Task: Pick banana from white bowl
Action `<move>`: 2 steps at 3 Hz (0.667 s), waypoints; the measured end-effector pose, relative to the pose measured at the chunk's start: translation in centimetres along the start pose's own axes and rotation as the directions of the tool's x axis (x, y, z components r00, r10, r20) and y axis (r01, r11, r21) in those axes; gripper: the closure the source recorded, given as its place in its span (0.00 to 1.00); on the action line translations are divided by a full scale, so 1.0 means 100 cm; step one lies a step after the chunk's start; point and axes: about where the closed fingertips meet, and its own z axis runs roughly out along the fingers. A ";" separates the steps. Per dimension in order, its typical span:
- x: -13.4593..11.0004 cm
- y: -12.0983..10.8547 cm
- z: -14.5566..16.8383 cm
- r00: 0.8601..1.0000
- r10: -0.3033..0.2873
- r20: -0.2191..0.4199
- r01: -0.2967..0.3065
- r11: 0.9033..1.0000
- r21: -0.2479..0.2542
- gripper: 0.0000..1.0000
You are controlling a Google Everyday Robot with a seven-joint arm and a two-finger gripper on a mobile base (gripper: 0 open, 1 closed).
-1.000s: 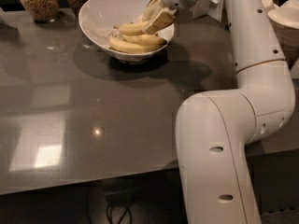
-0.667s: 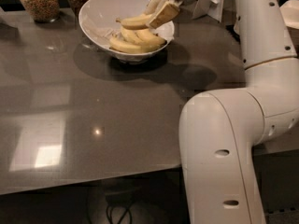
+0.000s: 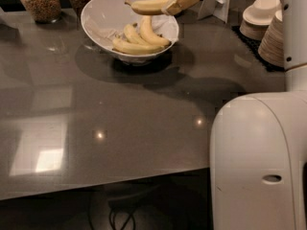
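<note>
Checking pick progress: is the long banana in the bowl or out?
Out: the banana hangs over the white bowl, clamped in the gripper at top.

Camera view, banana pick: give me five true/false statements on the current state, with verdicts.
1. The gripper is shut on the long, slightly curved yellow banana. True.
2. That banana lies at the bottom of the wide glossy white bowl. False: it is held up over the bowl's far side, above the other fruit.
3. The white bowl is empty. False: shorter curved yellow bananas lie inside it.
4. Glass jars with brown contents stand at the table's far left, beyond the bowl. True.
5. The stacked off-white bowls and plates sit at the left edge of the view. False: they are at the right edge.
</note>
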 end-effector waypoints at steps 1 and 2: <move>-0.016 0.030 -0.032 0.998 0.002 0.056 -0.002 1.000 -0.003 1.00; -0.026 0.060 -0.046 0.997 -0.002 0.081 0.003 1.000 -0.007 1.00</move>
